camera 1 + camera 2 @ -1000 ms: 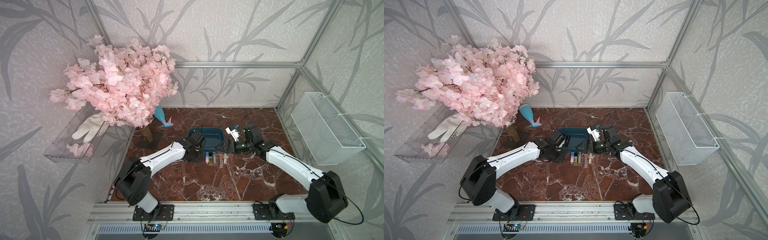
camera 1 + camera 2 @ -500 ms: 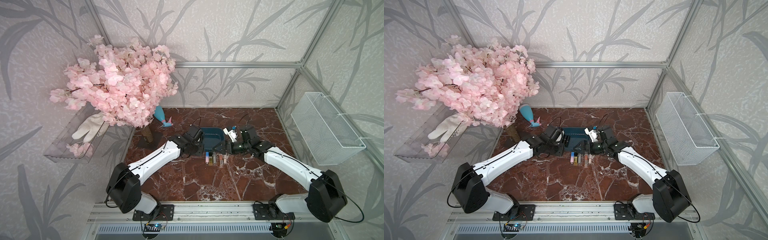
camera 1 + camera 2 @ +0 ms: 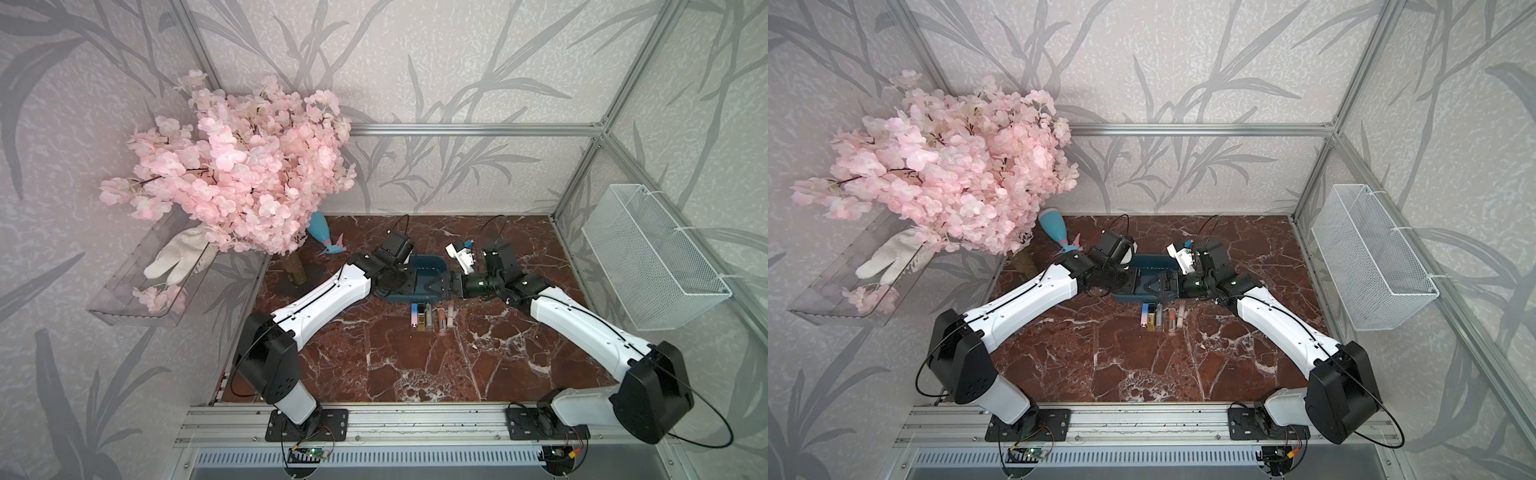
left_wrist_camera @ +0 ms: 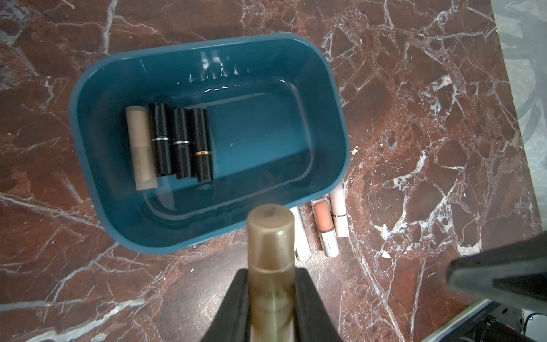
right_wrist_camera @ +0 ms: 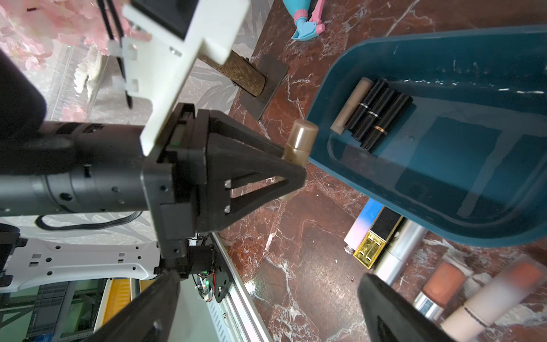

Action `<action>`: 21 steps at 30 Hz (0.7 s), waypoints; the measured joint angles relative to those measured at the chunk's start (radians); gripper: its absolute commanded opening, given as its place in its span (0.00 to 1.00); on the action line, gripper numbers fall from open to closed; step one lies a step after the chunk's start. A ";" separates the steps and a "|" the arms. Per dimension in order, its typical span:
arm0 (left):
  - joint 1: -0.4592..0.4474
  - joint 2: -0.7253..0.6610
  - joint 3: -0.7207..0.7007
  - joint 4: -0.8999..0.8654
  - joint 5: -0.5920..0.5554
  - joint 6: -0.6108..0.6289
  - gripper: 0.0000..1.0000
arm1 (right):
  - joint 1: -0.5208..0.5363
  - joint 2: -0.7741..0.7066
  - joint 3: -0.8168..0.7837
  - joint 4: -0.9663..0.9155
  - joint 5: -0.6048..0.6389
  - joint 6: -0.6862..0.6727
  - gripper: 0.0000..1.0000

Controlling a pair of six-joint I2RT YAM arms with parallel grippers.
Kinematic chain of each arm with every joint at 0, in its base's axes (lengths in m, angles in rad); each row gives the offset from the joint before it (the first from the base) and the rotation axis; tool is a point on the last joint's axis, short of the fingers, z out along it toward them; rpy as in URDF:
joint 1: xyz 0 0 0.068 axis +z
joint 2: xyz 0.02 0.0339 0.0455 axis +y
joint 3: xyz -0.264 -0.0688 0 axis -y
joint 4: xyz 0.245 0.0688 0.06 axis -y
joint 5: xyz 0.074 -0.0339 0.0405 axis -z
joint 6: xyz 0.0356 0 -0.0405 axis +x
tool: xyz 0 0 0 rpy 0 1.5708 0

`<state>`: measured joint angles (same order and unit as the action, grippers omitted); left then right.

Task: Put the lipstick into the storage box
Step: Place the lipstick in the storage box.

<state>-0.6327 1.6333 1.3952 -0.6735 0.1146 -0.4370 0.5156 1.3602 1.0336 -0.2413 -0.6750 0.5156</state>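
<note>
Transport step: left gripper [image 4: 270,284] clamps the taupe lipstick [image 4: 270,237], held just beside the storage box [image 4: 77,124] rim, not yet inside. Four tubes [image 4: 168,145] lie inside. Right gripper [image 5: 270,278] is spread wide, empty. Next move likely calls for carrying it over the free floor, then letting go.

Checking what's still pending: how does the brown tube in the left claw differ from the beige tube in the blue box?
The brown tube is clamped in the left claw by the blue box, not inside; the beige tube lies flat on the box floor. The brown tube is darker; the beige tube is pale. Both are capped cylinders.
</note>
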 measured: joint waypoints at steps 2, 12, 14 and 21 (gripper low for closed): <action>0.008 0.028 0.026 -0.002 0.006 0.000 0.24 | 0.000 0.002 0.011 -0.014 0.005 -0.013 0.99; 0.045 0.179 0.161 -0.012 0.051 0.004 0.24 | 0.000 0.012 0.056 -0.093 0.055 -0.113 0.99; 0.050 0.204 0.175 -0.014 0.059 0.009 0.24 | 0.000 0.011 0.057 -0.105 0.072 -0.145 0.99; 0.060 0.274 0.220 -0.025 0.084 0.019 0.24 | 0.000 -0.042 0.028 -0.108 0.148 -0.280 0.99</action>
<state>-0.5728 1.9072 1.6154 -0.6983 0.1989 -0.4183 0.5156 1.3182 1.0618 -0.3496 -0.5270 0.2352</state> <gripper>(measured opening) 0.237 0.993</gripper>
